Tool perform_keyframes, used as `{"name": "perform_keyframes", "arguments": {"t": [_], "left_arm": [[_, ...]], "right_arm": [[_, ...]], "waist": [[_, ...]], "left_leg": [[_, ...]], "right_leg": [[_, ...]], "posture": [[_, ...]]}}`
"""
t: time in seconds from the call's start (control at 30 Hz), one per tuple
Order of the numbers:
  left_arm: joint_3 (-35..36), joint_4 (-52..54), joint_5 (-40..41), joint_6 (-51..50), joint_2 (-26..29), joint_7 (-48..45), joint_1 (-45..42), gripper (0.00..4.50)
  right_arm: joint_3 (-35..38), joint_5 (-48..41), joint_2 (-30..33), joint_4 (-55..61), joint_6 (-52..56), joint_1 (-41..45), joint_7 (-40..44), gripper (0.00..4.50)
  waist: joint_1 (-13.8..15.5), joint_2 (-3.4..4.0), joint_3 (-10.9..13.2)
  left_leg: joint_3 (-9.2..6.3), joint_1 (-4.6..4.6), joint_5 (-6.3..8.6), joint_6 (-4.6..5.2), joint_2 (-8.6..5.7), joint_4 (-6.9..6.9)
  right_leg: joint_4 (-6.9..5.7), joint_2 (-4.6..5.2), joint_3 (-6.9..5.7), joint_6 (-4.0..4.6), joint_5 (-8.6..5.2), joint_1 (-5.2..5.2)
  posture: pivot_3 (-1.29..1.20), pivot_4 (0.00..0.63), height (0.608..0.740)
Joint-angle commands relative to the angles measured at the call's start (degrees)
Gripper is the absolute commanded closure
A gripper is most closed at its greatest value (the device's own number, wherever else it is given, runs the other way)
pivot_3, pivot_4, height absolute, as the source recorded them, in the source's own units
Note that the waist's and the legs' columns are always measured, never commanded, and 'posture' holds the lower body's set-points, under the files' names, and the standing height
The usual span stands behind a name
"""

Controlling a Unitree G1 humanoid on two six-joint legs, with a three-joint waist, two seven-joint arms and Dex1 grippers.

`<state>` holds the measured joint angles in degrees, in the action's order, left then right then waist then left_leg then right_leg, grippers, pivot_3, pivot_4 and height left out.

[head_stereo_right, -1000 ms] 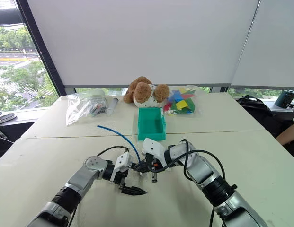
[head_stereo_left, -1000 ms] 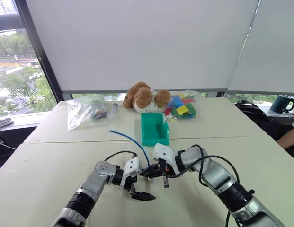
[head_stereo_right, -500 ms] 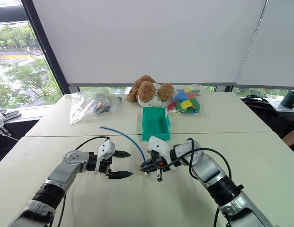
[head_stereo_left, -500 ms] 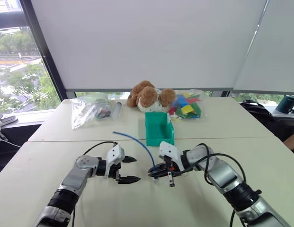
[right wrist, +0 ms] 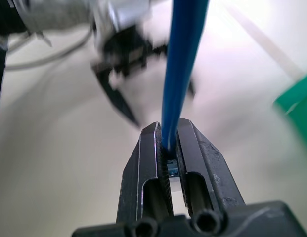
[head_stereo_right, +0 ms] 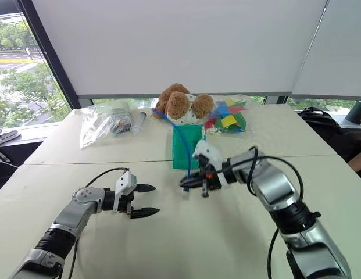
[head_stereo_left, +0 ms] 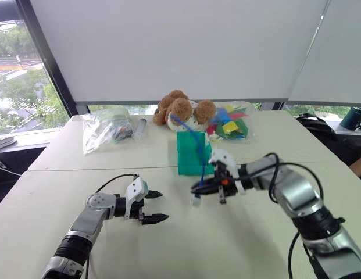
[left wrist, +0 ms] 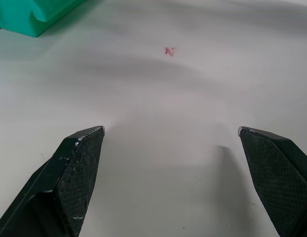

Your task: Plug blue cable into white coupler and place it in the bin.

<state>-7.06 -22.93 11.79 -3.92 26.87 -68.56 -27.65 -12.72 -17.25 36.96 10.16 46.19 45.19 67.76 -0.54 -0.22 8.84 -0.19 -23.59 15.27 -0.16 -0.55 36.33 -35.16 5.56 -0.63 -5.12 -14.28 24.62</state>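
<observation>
Jaws of our right gripper (head_stereo_left: 197, 188) are closed on the blue cable (head_stereo_left: 195, 141), raised above the surface (head_stereo_left: 238, 244). We see the cable rise from them in front of the bin (head_stereo_left: 186, 164), a small white piece hanging under the grip. Our left gripper (head_stereo_left: 156, 206) hovers low, well apart, its jaws wide open and empty.

1. Looks like an office / lab test rm: big windows (head_stereo_left: 29, 81) w/ white roller blinds (head_stereo_left: 180, 49) pulled down, trees + street outside.
2. Two plain pale surfaces (head_stereo_left: 227, 250) pushed together, no home furniture.
3. Mug (head_stereo_left: 356, 118) + dark bag (head_stereo_left: 317, 128) at far right edge.
4. Props laid out at back: teddy (head_stereo_left: 181, 110), clear bags (head_stereo_left: 104, 131) of small items.
</observation>
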Motion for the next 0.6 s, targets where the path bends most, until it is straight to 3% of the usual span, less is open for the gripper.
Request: {"name": "perform_keyframes", "arguments": {"t": [0.03,0.27,0.47,0.57,0.6], "left_arm": [[1.3,-0.23,0.58,1.07,-0.08,0.92,-0.15,0.04],[1.54,-0.07,1.06,1.52,-0.35,2.13,0.68,0.04],[1.71,1.15,1.26,1.21,-0.55,2.76,1.89,0.04],[2.07,1.6,1.38,0.99,-0.5,3.53,2.27,0.04],[2.24,1.82,1.43,0.9,-0.42,3.85,2.46,0.01]], "right_arm": [[1.54,-0.45,0.55,-3.49,-2.55,3.41,0.14,4.5],[1.65,2.44,-1.53,-20.66,-11.65,14.67,-0.12,4.5],[0.8,8.12,-5.48,-42.45,-24.59,25.44,-1.65,4.5],[-0.1,13.48,-9.5,-57.8,-32.83,30.92,-8.63,4.5],[-0.37,15.1,-10.93,-62.67,-35.28,32.28,-11.0,4.11]], "waist": [[-0.01,-0.07,0.04],[-0.2,-0.02,0.4],[-0.32,-0.02,0.53],[-0.42,-0.01,0.53],[-0.46,-0.01,0.53]], "left_leg": [[0.0,0.0,0.0,0.0,0.0,0.02],[0.08,0.0,-0.01,0.0,-0.02,0.47],[0.1,0.0,-0.03,0.0,0.0,0.79],[0.11,0.0,-0.04,-0.01,0.02,0.81],[0.15,0.03,-0.05,-0.03,0.02,0.8]], "right_leg": [[-0.01,-0.01,-0.01,-0.01,0.0,-0.01],[-0.16,-0.08,-0.07,-0.28,0.16,-0.15],[-0.41,-0.3,-0.05,-0.46,0.26,-0.19],[-0.49,-0.33,-0.05,-0.49,0.28,-0.18],[-0.57,-0.32,-0.04,-0.5,0.28,-0.16]], "posture": [[0.0,0.15,0.74],[0.0,0.15,0.74],[0.0,0.15,0.74],[0.0,0.15,0.74],[0.0,0.15,0.74]]}}
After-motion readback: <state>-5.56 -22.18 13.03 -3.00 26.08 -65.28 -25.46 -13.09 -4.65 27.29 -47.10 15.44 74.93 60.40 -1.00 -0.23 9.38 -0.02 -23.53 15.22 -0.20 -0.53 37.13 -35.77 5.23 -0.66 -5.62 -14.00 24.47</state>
